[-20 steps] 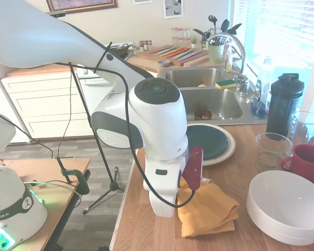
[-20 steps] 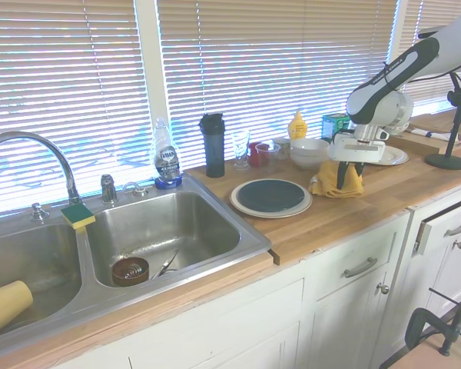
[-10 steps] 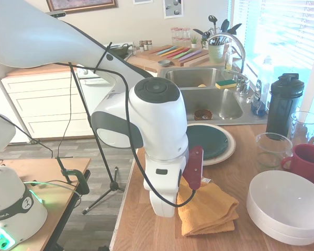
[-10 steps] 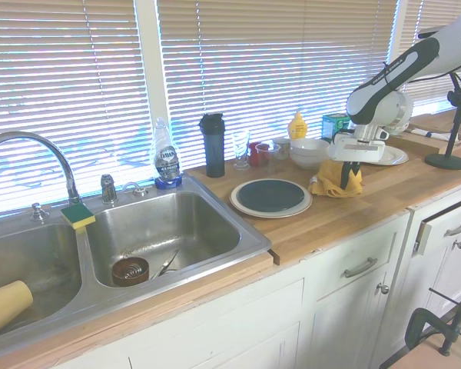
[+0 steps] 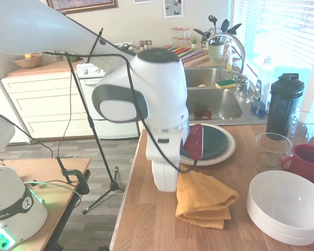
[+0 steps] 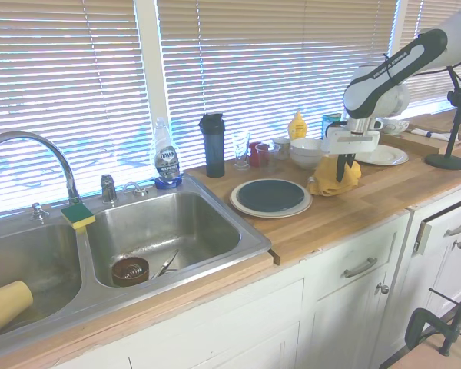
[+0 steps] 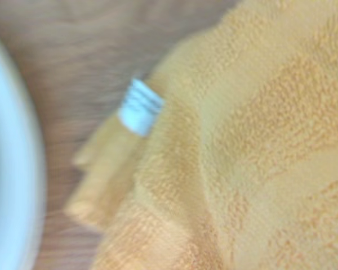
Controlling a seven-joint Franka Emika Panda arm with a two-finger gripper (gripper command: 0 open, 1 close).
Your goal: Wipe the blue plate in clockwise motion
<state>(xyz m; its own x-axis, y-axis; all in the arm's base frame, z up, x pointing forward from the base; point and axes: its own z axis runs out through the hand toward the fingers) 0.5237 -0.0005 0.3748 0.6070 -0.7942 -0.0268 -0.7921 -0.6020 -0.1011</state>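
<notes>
- I'm seeing the hand (image 6: 342,171) hanging over the yellow towel (image 6: 329,177), w/ dark fingers (image 6: 340,166) pointing down into the cloth; fingers looking pinched on a fold of it, towel bunching up toward them in the 2nd ext view.
- Towel is lying crumpled on the wooden worktop (image 5: 146,219), white tag (image 7: 139,106) showing in wrist view, blurry.
- The blue plate (image 6: 271,195) is sitting on a bigger cream plate (image 6: 246,207), at approx 9 o'clock from the towel in the 2nd ext view, close but apart.
- In the 1st ext view the arm is blocking part of the blue plate (image 5: 214,141).
- White bowls (image 5: 285,206) are sitting at 3 o'clock of the towel (image 5: 204,198); red mug (image 5: 307,160) beyond them.
</notes>
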